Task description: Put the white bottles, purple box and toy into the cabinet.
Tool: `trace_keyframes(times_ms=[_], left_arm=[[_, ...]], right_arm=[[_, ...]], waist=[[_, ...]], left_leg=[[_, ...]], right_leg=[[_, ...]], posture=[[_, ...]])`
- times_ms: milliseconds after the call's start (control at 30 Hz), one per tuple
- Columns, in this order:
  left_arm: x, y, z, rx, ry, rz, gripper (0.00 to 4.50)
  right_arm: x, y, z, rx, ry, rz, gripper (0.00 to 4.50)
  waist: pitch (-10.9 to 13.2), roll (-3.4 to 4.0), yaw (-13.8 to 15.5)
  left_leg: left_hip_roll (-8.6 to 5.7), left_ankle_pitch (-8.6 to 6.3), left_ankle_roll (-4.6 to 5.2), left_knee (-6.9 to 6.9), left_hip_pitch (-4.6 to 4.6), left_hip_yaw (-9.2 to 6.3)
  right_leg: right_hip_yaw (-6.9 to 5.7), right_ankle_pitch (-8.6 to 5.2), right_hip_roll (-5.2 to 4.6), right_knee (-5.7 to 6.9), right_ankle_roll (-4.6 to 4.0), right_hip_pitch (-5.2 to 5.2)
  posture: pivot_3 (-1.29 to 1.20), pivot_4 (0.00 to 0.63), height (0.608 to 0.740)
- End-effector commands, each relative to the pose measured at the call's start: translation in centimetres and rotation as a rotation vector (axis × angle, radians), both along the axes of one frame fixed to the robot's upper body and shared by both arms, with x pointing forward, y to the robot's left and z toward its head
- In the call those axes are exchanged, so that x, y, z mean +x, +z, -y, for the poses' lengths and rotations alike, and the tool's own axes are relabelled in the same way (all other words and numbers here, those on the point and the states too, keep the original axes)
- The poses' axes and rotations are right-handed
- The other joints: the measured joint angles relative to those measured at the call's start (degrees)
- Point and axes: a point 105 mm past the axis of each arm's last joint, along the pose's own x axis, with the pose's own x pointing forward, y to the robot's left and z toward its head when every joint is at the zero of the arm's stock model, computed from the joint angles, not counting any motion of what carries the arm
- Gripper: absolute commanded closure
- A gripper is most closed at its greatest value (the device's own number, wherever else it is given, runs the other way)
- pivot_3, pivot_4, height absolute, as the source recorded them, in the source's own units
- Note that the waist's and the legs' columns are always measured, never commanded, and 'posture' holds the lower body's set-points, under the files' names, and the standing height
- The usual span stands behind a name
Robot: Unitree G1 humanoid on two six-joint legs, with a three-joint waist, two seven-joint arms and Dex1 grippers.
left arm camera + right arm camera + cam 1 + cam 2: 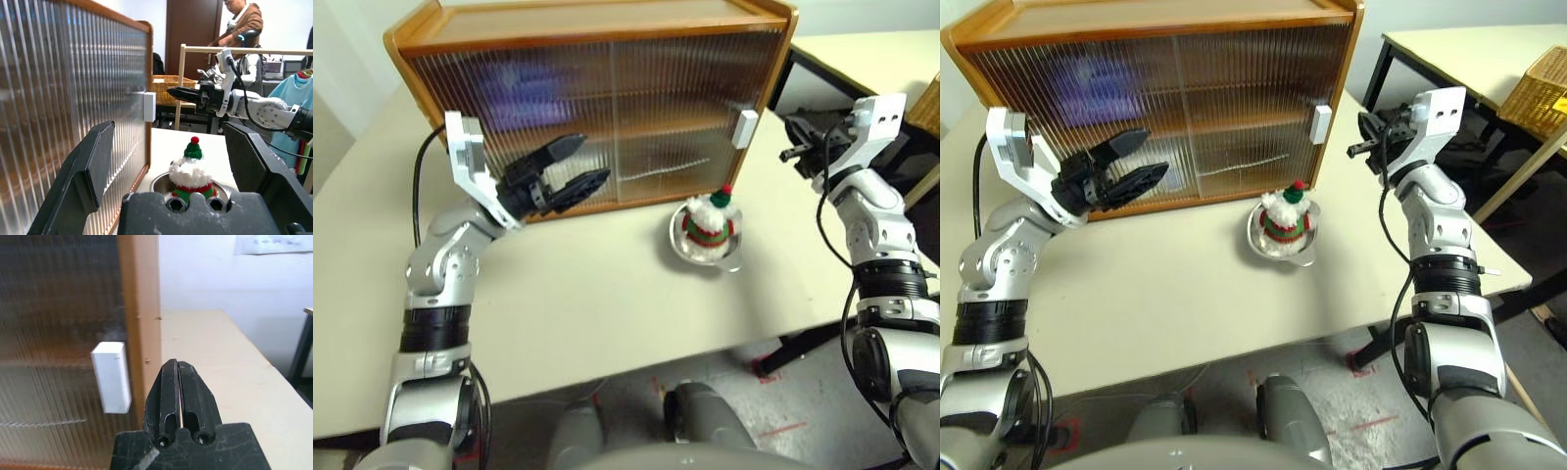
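Left fingers (570,168) spread, empty, before cabinet (607,39) doors | right fingers (178,391) pressed shut, empty, just beside white handle (112,377) | toy (707,223) in bowl (729,257) on bench (587,294), between both.

Cabinet (597,59) at back of table (587,294); toy (709,221) in bowl (729,257) before its right door, w/ handle (746,128) just above.
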Motion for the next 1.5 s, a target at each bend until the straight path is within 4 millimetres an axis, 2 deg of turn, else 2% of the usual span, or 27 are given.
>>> trace_keyframes(times_ms=[33, 467, 700, 867, 1233, 1500], left_arm=[[-0.3, 0.4, 0.1, -0.001, 0.001, 0.013, 0.0], [-0.5, 0.6, -0.1, -0.015, 0.033, 0.015, 0.0], [-0.5, 0.7, -0.2, -0.022, 0.054, 0.017, 0.0], [-0.4, 0.8, -0.2, -0.026, 0.059, 0.019, 0.0], [-0.5, 0.8, -0.2, -0.034, 0.071, 0.019, 0.0], [-0.5, 0.8, -0.3, -0.038, 0.078, 0.022, 0.0]], right_arm=[[0.7, -0.4, -0.4, -0.006, -0.007, -0.005, 4.48], [1.7, -1.4, -3.7, 0.0, 0.062, -0.028, 4.48], [2.1, -1.2, -6.7, 0.014, 0.133, -0.032, 4.48], [2.0, -0.8, -9.5, 0.032, 0.206, -0.032, 4.48], [2.1, -1.0, -11.9, 0.033, 0.249, -0.069, 4.48], [1.7, -0.6, -16.6, 0.025, 0.37, -0.119, 4.48]], waist=[[0.0, 0.0, 0.0], [0.0, 0.02, 0.3], [0.1, 0.1, -0.3], [0.1, 0.12, -0.6], [0.1, 0.14, 0.2], [0.1, 0.15, -0.1]], left_leg=[[0.0, 0.0, 0.0, 0.0, 0.0, 0.0], [0.02, 0.0, 0.0, 0.0, 0.0, 0.02], [0.05, 0.0, 0.01, -0.03, 0.19, 0.03], [0.03, -0.01, -0.01, -0.17, 0.8, 0.21], [0.03, -0.06, -0.09, -0.13, 0.85, 0.16], [0.19, -0.11, -0.15, -0.22, 0.87, 0.15]], right_leg=[[0.0, 0.0, 0.0, 0.0, 0.0, 0.0], [0.08, 0.01, 0.0, 0.07, 0.01, 0.0], [0.46, 0.02, 0.08, 0.27, 0.01, 0.0], [1.19, 0.02, 0.33, 0.53, 0.01, 0.09], [1.25, 0.02, 0.42, 0.46, 0.01, 0.06], [1.4, 0.02, 0.75, 0.52, 0.0, 0.03]], posture=[[0.0, 0.0, 0.74], [0.03, 0.0, 0.74], [0.03, 0.0, 0.74], [0.04, 0.0, 0.74], [0.04, 0.0, 0.74], [0.06, 0.0, 0.74]])
